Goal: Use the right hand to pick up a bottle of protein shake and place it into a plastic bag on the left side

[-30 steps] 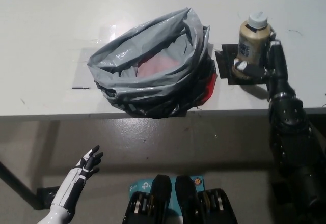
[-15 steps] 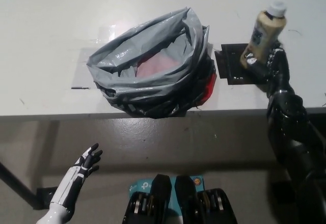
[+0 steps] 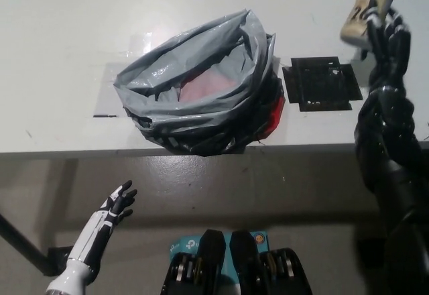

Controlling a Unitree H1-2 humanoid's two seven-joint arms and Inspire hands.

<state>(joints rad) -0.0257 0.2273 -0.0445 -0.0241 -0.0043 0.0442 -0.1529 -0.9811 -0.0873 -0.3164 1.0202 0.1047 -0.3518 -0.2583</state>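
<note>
A tan protein shake bottle [image 3: 365,3] is held high at the top right, tilted, its top cut off by the picture edge. My black right hand [image 3: 387,32] is shut on its lower part, well above the table. The grey plastic bag [image 3: 201,84] lies open on the white table [image 3: 60,33], left of the bottle, with something red showing inside. My white left hand [image 3: 115,204] rests open at the lower left, below the table's front edge.
A black square mat [image 3: 323,84] lies bare on the table just right of the bag. The table's front edge runs across the middle of the picture, with grey floor below it.
My right hand has lifted the bottle off the black mat and carried it up toward the top right corner. The left hand has barely moved.
</note>
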